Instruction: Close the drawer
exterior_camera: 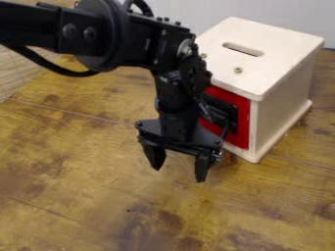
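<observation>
The drawer [218,116] shows its red front in the left face of the cream-white cabinet [271,78]; it looks nearly flush with the cabinet. Its handle is a black block on the red front. My gripper [178,164] hangs just in front of the drawer, fingers pointing down at the table, open with nothing between them. The black arm covers the left part of the drawer front.
The cabinet has a slot in its top [242,47] and stands at the back right of the worn wooden tabletop [78,186]. The bulky black arm [105,37] reaches in from the upper left.
</observation>
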You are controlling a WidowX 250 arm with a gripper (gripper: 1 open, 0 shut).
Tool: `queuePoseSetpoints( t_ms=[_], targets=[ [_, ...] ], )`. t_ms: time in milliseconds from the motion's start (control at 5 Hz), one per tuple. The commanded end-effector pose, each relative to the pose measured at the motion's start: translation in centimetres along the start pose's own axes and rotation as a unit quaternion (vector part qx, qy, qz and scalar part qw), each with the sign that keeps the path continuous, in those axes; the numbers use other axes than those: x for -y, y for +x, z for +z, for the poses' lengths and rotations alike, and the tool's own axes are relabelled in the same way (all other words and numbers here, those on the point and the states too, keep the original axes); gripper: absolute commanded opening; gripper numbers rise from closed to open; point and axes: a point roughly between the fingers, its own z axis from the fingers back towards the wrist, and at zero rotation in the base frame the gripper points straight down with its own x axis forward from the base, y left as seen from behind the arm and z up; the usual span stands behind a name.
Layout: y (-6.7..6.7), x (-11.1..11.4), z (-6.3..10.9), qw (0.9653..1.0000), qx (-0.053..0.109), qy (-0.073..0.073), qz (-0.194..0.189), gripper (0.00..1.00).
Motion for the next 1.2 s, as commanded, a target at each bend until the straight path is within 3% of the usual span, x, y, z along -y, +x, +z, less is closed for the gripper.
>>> queuePoseSetpoints(
  t_ms=[0,1000],
  targets=[
    [0.84,0.91,2.47,0.9991,0.039,-0.01,-0.011,1.0],
    [0.82,0.78,2.21,0.9994,0.034,-0.002,-0.01,1.0]
  ],
)
